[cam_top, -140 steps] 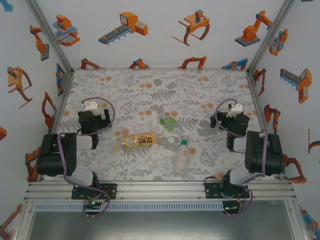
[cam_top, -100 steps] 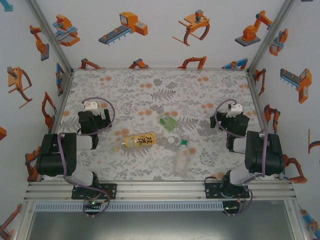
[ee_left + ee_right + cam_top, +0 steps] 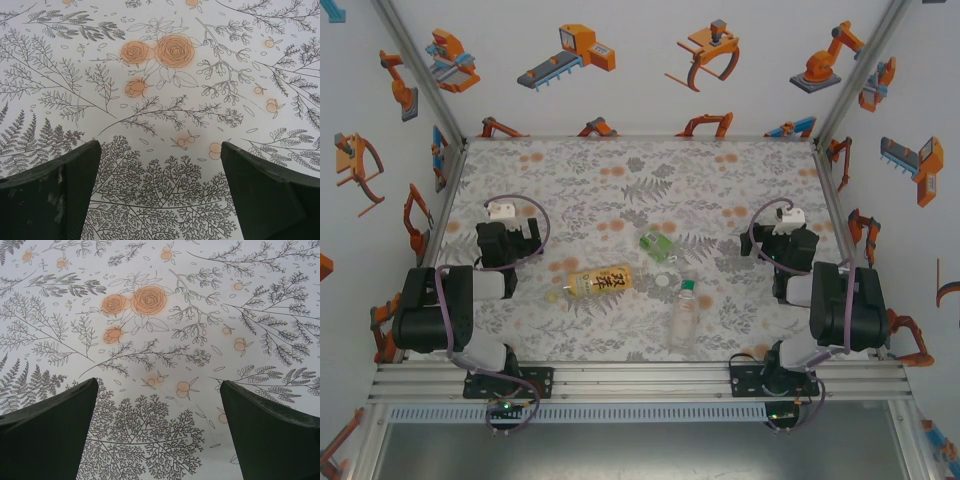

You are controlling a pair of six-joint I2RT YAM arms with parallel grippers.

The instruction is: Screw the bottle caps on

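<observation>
Three bottles lie mid-table between the arms. The amber bottle [image 3: 600,281] with a yellow label rests on its side, with a pale yellowish cap [image 3: 552,296] just left of it. Further back is the short green bottle [image 3: 657,245]. A whitish cap [image 3: 663,281] sits in front of that bottle. The slim clear bottle [image 3: 682,322] points away from me, a green cap [image 3: 688,286] at its neck end; whether that cap is on it I cannot tell. My left gripper [image 3: 160,150] and right gripper [image 3: 157,387] are both open over bare patterned cloth, holding nothing.
The left arm [image 3: 505,245] is folded back at the table's left side and the right arm [image 3: 790,250] at its right side, both well apart from the bottles. A floral cloth [image 3: 640,170] covers the table, with walls on three sides.
</observation>
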